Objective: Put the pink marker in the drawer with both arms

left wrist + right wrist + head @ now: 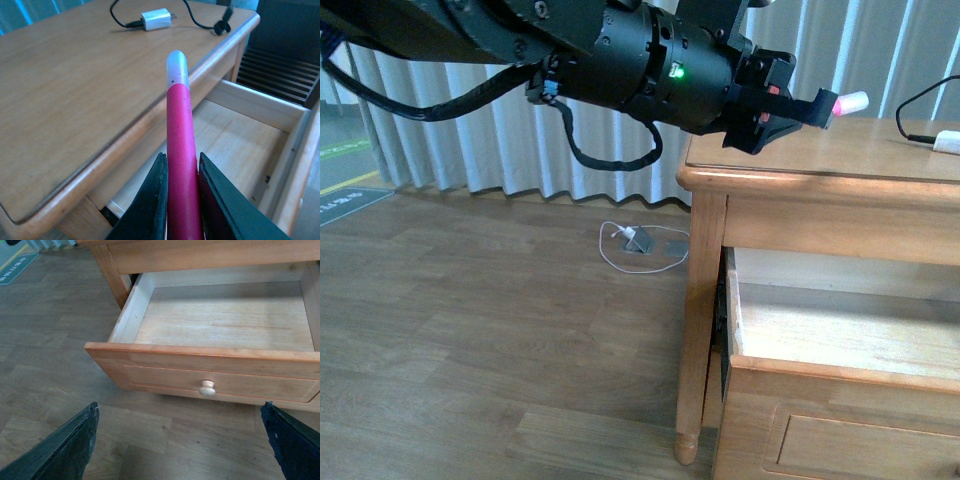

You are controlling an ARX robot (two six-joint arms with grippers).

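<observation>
Pink marker (179, 115) clamped in left gripper (181, 159), higher than the drawer (200, 359).
Its axis runs straight out from the jaws; drawer open below; right gripper (180, 407) jaws wide.

wooden table (820, 165) is standing on a wood-plank floor (470, 340), close to the curtains. white plug block (156, 19) is lying on the tabletop toward its right side, with a black cable (131, 23) trailing from it across the top. drawer (200, 352) is sitting pulled out under the top. on the floor beyond the table leg, a white cord (616, 231) is lying looped around a small grey block (640, 243).
</observation>
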